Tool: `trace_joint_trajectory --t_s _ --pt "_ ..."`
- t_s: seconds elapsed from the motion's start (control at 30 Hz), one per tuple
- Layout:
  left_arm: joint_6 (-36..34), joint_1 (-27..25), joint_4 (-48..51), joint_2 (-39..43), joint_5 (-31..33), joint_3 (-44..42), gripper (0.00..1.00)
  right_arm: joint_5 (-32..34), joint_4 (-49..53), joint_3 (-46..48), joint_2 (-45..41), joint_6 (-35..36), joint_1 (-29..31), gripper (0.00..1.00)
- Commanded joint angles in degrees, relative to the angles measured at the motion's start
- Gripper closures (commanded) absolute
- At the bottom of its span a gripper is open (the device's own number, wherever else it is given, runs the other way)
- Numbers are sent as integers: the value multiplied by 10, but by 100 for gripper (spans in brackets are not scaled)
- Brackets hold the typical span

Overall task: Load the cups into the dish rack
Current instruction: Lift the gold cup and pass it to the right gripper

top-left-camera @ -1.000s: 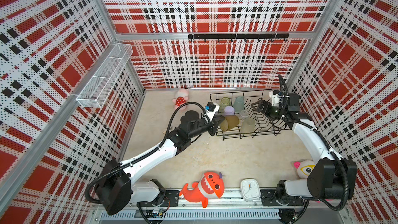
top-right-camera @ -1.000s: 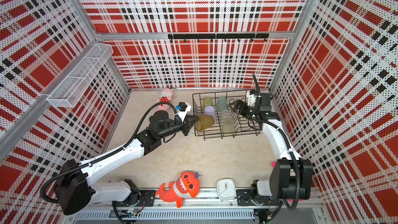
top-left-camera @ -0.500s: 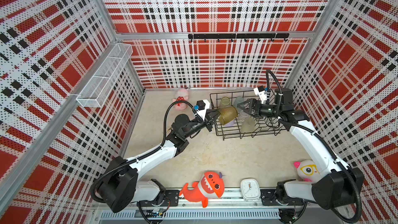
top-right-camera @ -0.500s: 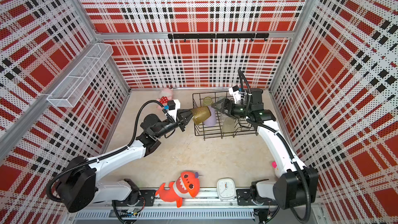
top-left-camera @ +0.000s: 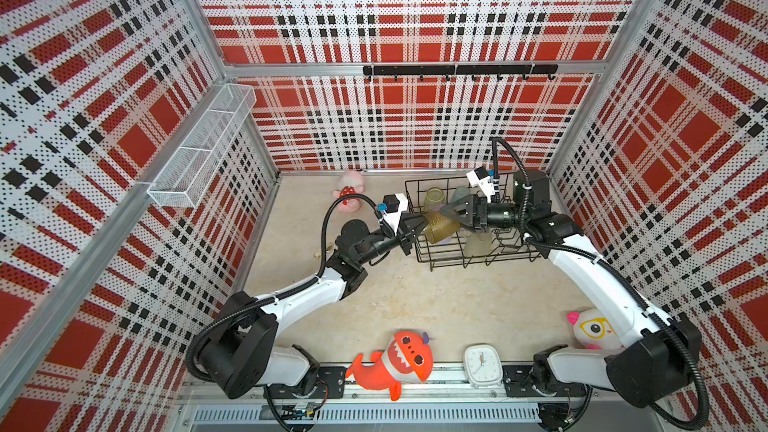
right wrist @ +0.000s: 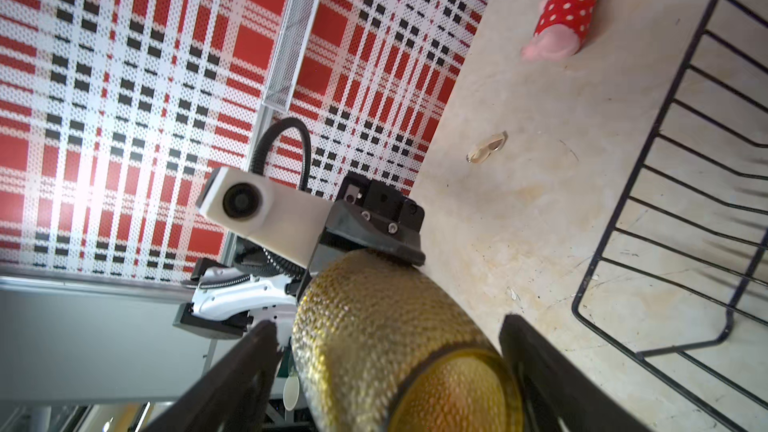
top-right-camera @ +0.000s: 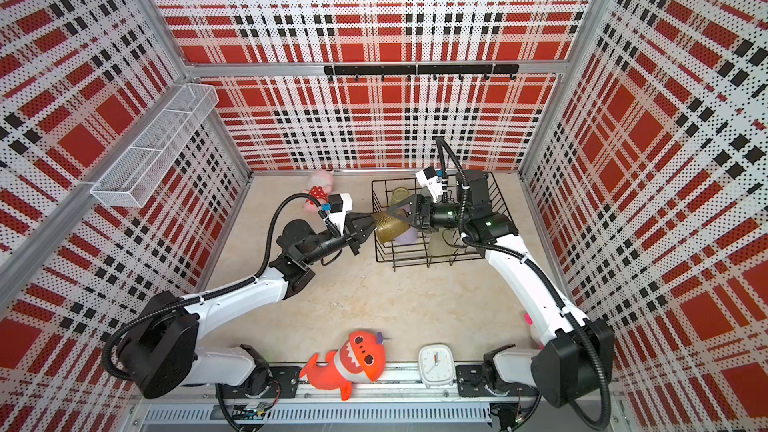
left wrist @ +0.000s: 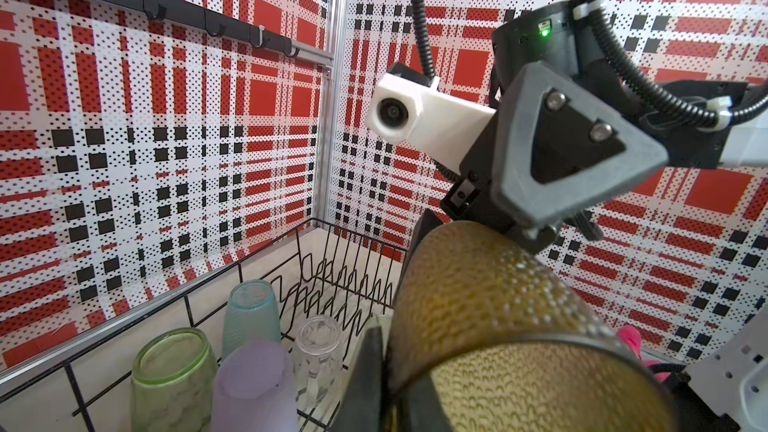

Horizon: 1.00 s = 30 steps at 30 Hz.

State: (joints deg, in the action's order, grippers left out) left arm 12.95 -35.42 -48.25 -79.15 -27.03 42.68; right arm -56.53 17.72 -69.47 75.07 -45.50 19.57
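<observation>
The short amber cup (top-left-camera: 442,226) (top-right-camera: 390,226) hangs tilted above the left end of the black wire dish rack (top-left-camera: 465,261) (top-right-camera: 419,259). My left gripper (top-left-camera: 419,224) (left wrist: 390,371) is shut on the wall of the amber cup (left wrist: 498,305), one finger inside it. My right gripper (top-left-camera: 451,218) (right wrist: 386,347) faces it from the other side, open. Its fingers (right wrist: 249,351) straddle the base end of the amber cup (right wrist: 374,334) with small gaps. Green (left wrist: 170,367), lilac (left wrist: 253,384), teal (left wrist: 249,313) and clear (left wrist: 318,347) cups stand upside down in the rack; a frosted one (top-left-camera: 478,245) is partly hidden.
A pink doll (top-left-camera: 349,197) lies at the back, left of the rack. A small shard (right wrist: 486,147) lies on the floor. An orange shark plush (top-left-camera: 395,361), a white clock (top-left-camera: 482,365) and a white plush (top-left-camera: 594,328) line the front edge. A white mesh basket (top-left-camera: 199,147) hangs on the left wall.
My left gripper lifted the amber cup up from the rack's left end. My right gripper swung left from the rack's right side to the cup, and its jaws narrowed around it.
</observation>
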Motion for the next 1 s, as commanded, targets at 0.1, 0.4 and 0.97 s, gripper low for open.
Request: trace_joint_trajectory --t_s 0.1,0.4,0.97 --pt "51 19 -87 -11 -17 -4 100 -35 -4 10 -9 10 10 15" --pt "60 18 -87 -34 -45 8 100 -35 -48 28 -12 -15 33 16" --pt "59 18 -85 -40 -53 12 95 -43 -116 39 3 -51 50 17"
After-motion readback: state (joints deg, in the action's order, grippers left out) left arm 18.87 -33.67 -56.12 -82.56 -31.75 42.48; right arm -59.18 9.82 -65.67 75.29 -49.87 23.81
